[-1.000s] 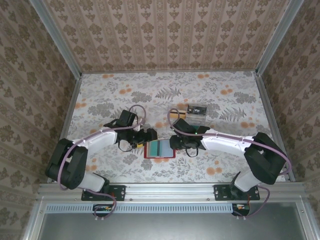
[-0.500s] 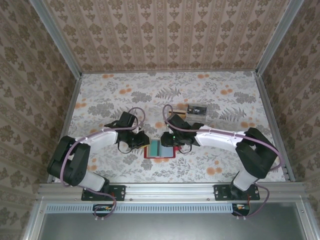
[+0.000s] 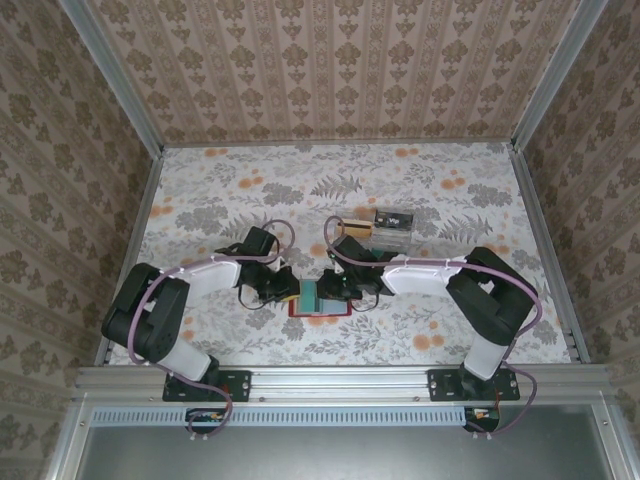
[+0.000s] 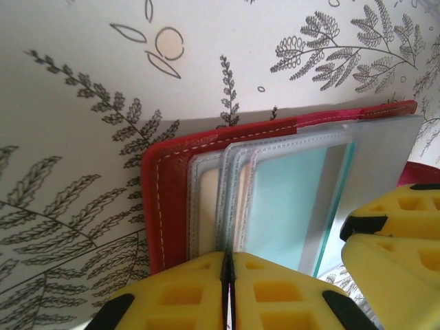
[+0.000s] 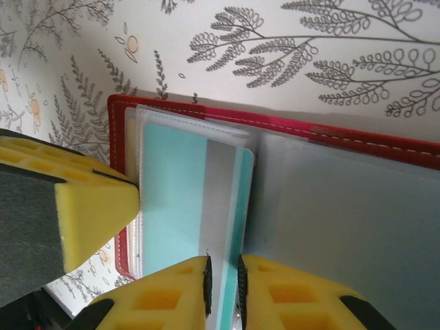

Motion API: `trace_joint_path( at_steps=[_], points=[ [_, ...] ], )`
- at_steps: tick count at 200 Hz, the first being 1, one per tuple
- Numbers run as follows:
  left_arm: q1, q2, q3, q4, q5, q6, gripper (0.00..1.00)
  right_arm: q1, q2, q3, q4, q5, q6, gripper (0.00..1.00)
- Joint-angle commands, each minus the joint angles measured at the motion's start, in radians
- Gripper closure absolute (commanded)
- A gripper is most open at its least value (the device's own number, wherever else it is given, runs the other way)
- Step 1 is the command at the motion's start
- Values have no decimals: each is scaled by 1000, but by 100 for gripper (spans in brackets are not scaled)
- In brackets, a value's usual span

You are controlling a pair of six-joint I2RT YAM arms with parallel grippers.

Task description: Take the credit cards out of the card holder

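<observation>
The teal card (image 5: 182, 199) is sitting sleeved in the open card holder (image 4: 163, 199), near-middle on the table (image 3: 420, 180) — right pincer (image 5: 223, 278) part open over its edge, left pincer (image 4: 228, 275) pressed together on the holder's rim. Sliding straight along the sleeve is looking best — no twisting.

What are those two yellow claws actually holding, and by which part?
The right gripper holds nothing yet, part open over the teal card's end edge, near the grey stripe. The left gripper clamps the red card holder at the edge of its clear pockets.

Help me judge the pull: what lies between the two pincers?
Top view: the open wallet, teal card showing, lies between the left pincer and right pincer.
</observation>
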Motion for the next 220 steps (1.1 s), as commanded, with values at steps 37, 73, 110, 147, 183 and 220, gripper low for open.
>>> trace_joint_path(
  at_steps=[37,73,110,147,183,220],
  points=[
    [-13,30,-13,-47,-39,-10,91,-9,54,-32,64,-44,55,79],
    [-19,30,-11,-48,-40,-10,91,-17,55,-55,106,-56,78,82],
    [-21,29,-11,-56,-47,-8,95,-26,36,-77,114,-53,91,94],
    [-20,37,1,-96,-89,8,100,-47,0,-110,101,-38,90,100],
    [-20,43,5,-120,-112,20,100,-70,-29,-135,84,-36,76,100],
    [-20,50,7,-116,-109,21,100,-76,-31,-146,119,-54,82,94]
  ],
)
